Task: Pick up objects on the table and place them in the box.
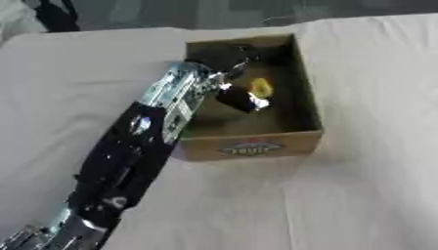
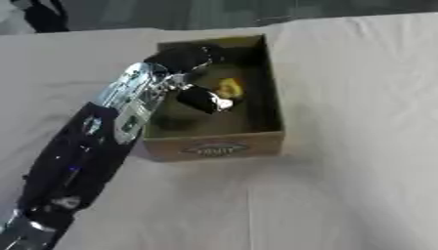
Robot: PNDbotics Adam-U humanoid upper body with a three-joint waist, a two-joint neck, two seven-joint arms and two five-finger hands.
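Inside cardboard box (image 1: 295, 141); yellow lump (image 1: 261, 88)

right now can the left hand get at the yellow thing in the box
Probably yes. The left hand is already inside the open-topped box, right beside the yellow thing, and nothing lies between them. Whether they touch is unclear.

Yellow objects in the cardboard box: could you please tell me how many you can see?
1. A yellow object is in the box, toward its far right, beside the left hand. The hand and arm could hide others.
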